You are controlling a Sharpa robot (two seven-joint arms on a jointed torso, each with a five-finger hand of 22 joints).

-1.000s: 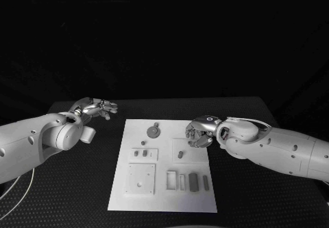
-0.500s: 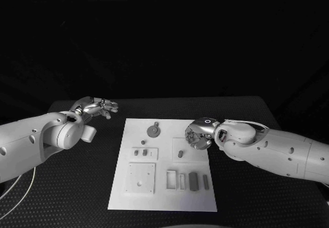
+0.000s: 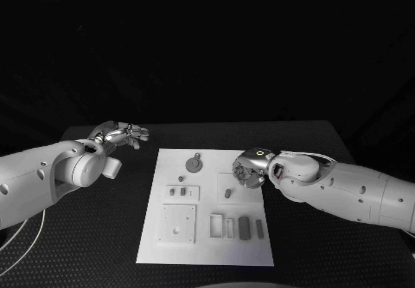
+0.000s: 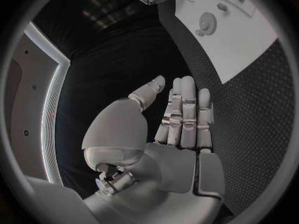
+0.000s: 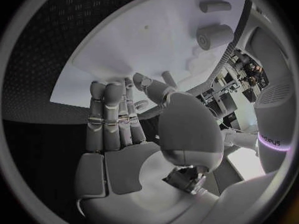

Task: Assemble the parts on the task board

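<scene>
Hovering over the task board's (image 3: 204,252) right edge, right hand (image 3: 252,167) with fingers curled downward near a raised square block (image 3: 233,187), nothing visibly gripped. Hanging over the black table (image 3: 104,240) well left of the board, left hand (image 3: 123,134) with fingers straight and apart, holding nothing. Lying on the board, a round geared part (image 3: 195,164) near its far end and grey parts (image 3: 244,228) beside empty trays near its near end.

board: white rectangular task board (image 3: 207,252) lies mid-counter on the black counter (image 3: 104,240)
left hand (image 3: 121,135): over the counter, left of the board's far corner, apart from it
right hand (image 3: 250,168): over the board's right edge, far half
</scene>
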